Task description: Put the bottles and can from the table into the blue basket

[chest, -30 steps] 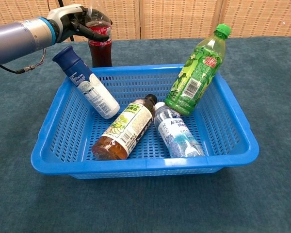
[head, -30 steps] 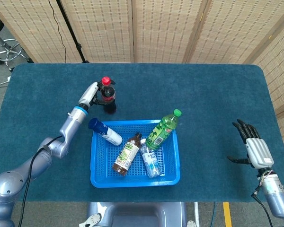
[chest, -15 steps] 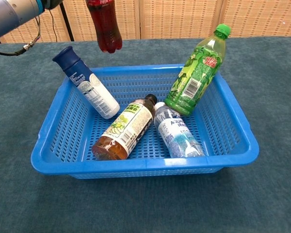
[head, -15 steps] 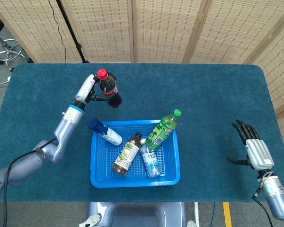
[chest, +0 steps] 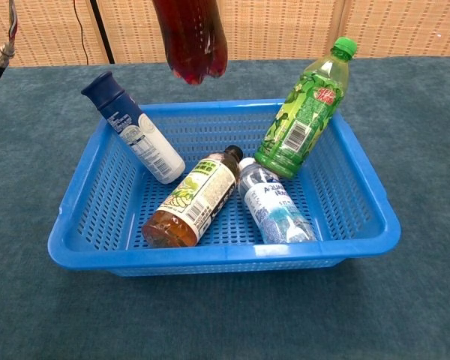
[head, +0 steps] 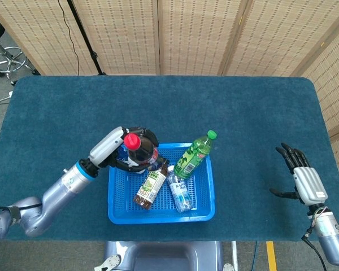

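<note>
My left hand (head: 120, 148) grips a dark cola bottle with a red cap (head: 140, 150) and holds it upright in the air above the back left part of the blue basket (head: 205, 212). In the chest view only the cola bottle's bottom (chest: 192, 41) shows, hanging over the basket's (chest: 375, 214) far rim. Inside the basket lie a navy-capped white bottle (chest: 135, 139), a brown tea bottle (chest: 190, 199), a clear water bottle (chest: 274, 205) and a green bottle (chest: 304, 112) leaning on the right wall. My right hand (head: 302, 175) hovers open far right.
The blue tablecloth (head: 226, 107) covers the table. Folding screens (head: 186, 34) stand behind it, with a stool (head: 8, 59) at the far left.
My left hand has carried the cola bottle from the table behind the basket, up and toward me, to above the basket's back left. The right hand has stayed put.
</note>
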